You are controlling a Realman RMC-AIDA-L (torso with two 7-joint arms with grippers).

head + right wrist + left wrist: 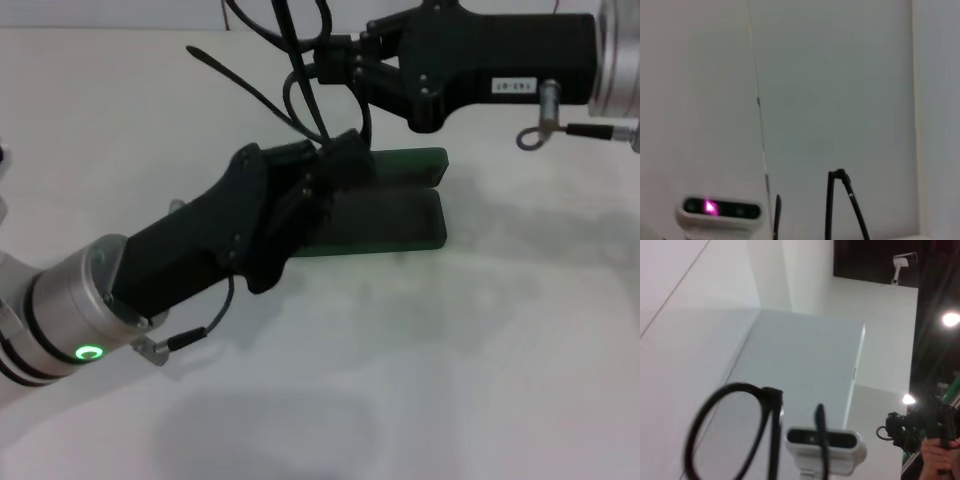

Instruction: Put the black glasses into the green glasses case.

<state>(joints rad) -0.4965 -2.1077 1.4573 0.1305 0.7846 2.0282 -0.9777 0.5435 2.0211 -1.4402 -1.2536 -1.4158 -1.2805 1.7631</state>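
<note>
From the head camera I am seeing the green glasses case [400, 215] lying open on the white desk [450, 360]. My left gripper [340, 160] is reaching in from 8 o'clock over its near end; my right gripper [335, 62] is reaching from 2 o'clock, fingers [350, 75] clamping the black glasses [300, 90] above the case. The left wrist camera is showing a round lens rim [725, 432]. The left fingers are nearly shut.

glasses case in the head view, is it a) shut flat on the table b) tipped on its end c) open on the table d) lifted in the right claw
c: the case lies open on the table, its lid spread behind the base, under both claws.
</note>
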